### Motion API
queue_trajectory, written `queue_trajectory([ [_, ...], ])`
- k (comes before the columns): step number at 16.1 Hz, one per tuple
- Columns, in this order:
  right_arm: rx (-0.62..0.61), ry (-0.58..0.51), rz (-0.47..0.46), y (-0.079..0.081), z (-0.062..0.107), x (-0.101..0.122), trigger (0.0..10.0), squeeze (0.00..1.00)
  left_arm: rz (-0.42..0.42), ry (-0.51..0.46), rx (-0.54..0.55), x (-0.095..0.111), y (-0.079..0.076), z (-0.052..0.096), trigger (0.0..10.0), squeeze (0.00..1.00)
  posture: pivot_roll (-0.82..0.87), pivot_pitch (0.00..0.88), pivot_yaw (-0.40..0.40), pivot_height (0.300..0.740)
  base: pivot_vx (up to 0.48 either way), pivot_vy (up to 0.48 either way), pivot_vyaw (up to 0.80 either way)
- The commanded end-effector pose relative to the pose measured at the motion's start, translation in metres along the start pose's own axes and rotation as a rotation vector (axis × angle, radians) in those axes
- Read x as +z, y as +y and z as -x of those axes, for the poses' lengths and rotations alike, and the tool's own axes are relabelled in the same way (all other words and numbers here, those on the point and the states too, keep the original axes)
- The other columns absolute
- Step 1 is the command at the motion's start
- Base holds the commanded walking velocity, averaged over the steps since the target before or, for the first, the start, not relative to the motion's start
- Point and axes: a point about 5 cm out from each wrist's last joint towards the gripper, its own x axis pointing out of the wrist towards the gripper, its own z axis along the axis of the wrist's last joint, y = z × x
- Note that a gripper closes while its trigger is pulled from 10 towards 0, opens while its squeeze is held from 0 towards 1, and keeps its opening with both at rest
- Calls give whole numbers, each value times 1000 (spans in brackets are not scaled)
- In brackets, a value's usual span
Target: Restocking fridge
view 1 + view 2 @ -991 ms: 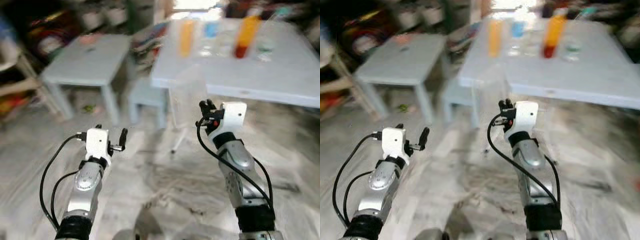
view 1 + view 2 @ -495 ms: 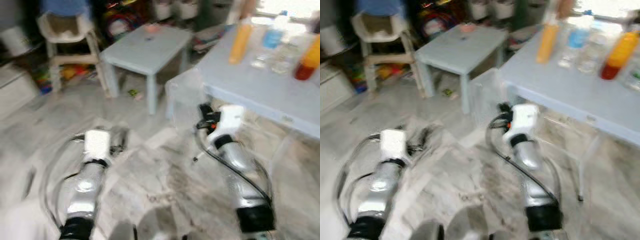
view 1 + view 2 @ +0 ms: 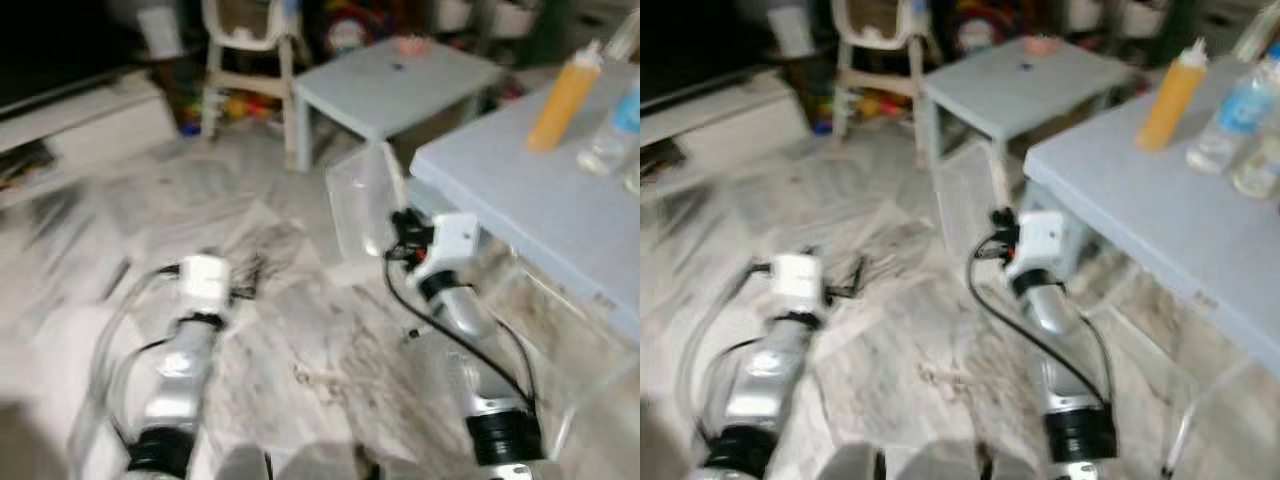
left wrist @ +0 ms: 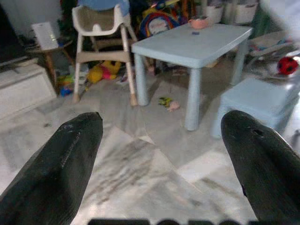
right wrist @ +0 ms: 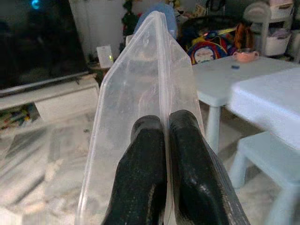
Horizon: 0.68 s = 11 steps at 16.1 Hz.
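A large pale blue table carries an orange squeeze bottle with a white cap and a clear plastic water bottle with a blue label, close together. A smaller pale blue plastic table holds a pink cup. Both tables stand on a grey-veined marble floor, as does a low pale blue stool.

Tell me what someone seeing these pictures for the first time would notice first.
The right gripper has its two black fingers pinched shut on the rim of a clear plastic container, held out in front of the robot beside the large pale blue table. On that table stand a tall orange bottle and a clear water bottle. The left gripper hangs open over the marble floor, holding nothing.
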Motion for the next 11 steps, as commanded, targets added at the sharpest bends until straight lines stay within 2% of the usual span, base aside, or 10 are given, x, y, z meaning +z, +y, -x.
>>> queue_trajectory([
  [1,20,-28,-7,5,-4,6,10000,0,-29,-4,20,2,12,0,10000,0,-20,0,16,740,0,-364,800],
  [6,26,-31,2,4,-4,7,10000,0,-34,-4,24,1,12,0,10000,0,-25,0,15,740,0,-331,800],
  [8,22,-24,5,1,0,5,10000,0,-32,14,53,-3,20,5,10000,0,-24,0,17,740,0,0,800],
  [11,-1,-5,10,-9,8,0,10000,0,-37,54,105,-14,39,24,10000,0,-28,0,20,740,0,0,796],
])
